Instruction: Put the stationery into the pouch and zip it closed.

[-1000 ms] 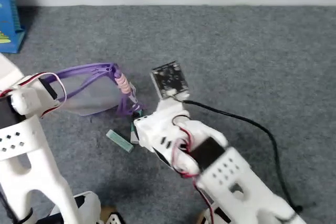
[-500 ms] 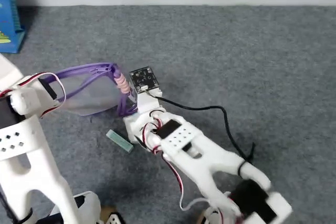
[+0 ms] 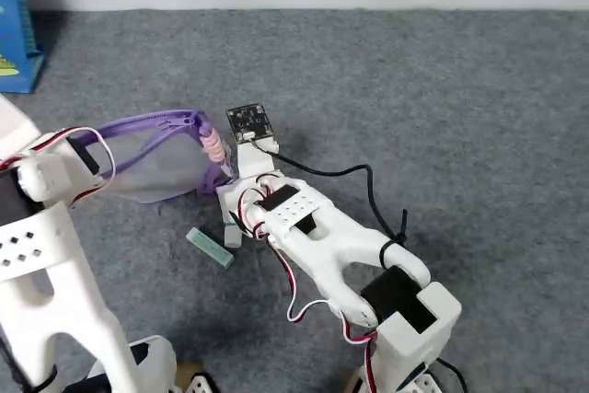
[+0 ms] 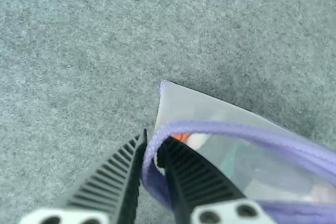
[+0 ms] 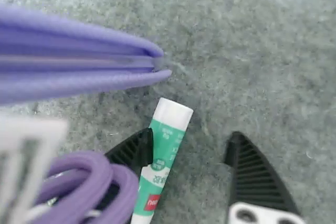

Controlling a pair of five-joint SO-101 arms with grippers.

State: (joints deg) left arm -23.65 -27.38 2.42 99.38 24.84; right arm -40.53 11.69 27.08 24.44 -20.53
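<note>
- The right arm had swung toward 10 o'clock since a second before. That brought the right gripper (image 5: 190, 140) up to the 4 o'clock corner of the pouch (image 3: 156, 158). The pouch and the green bar (image 3: 210, 248) had not moved.
- The right gripper was partly open around a green and white glue stick (image 5: 164, 153) lying on the grey mat (image 3: 442, 89). One finger sat right beside the tube and the other was well apart.
- The pouch's purple zip end was near the tube's white cap, and a purple cord (image 5: 86, 182) crowded the near finger.
- The left gripper (image 4: 151, 141) was pinched tight on the pouch's purple rim at its 9 o'clock end.
- The green bar lay at 5 o'clock from the pouch, just beside the right arm.
- A pink bead pull (image 3: 213, 144) hung at the zip's 3 o'clock end.
- A black cable (image 3: 368, 189) ran over the right arm.
- A blue box (image 3: 14, 34) stood at 10 o'clock, well apart.
</note>
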